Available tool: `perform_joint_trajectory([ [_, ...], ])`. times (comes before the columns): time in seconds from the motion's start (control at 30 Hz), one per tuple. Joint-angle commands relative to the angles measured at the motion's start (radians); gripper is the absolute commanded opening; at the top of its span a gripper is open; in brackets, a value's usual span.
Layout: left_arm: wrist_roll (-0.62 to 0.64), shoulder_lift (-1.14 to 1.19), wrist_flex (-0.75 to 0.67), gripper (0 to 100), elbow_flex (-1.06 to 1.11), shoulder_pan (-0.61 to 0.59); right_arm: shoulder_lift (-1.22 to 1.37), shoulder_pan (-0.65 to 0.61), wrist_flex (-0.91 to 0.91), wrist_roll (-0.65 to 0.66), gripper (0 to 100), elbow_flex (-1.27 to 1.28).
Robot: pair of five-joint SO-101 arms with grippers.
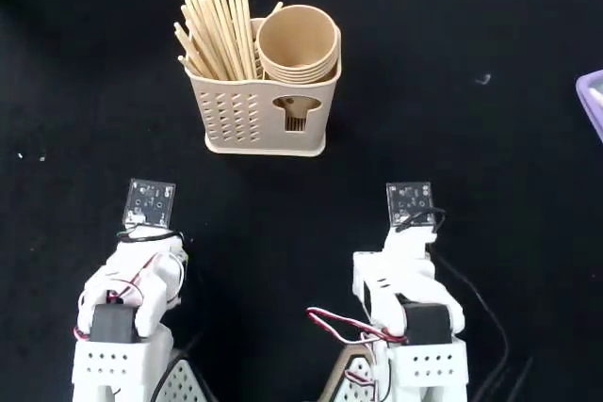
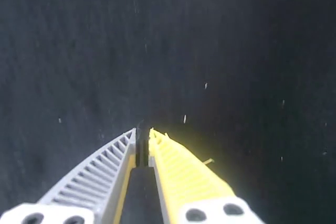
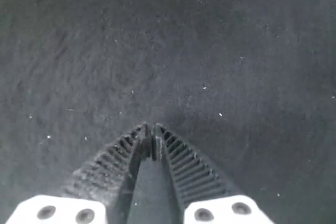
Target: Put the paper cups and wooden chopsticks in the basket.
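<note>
Basket (image 1: 259,120) stands at twelve o'clock on the counter (image 1: 452,120), with the wooden chopsticks (image 1: 219,30) bundled at its nine o'clock side and the paper cups (image 1: 298,40) nested at three. Left claw (image 2: 143,132) is pinched closed and empty, right claw (image 3: 152,129) likewise. The cups look light and crushable, so take the rim; the chopsticks look stiff and slippery, so pinch mid-length.

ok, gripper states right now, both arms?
Left gripper: closed, holding nothing.
Right gripper: closed, holding nothing.
</note>
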Motion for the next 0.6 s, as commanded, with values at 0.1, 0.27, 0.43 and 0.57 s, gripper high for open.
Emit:
perform_joint_trajectory([
  [0.1,0.308,-0.009,0.040,5,0.025,-0.002,-0.093,0.009,0.006,-0.018,1.2,0.001],
  [0.27,0.244,-0.008,0.107,5,0.025,-0.002,-0.093,0.012,0.006,-0.020,1.2,0.001],
  [0.43,0.212,-0.008,0.106,5,0.025,0.001,-0.093,0.014,0.006,-0.020,1.2,0.001],
  [0.57,0.213,-0.008,0.106,5,0.025,0.001,-0.093,0.014,0.006,-0.020,1.2,0.001],
])
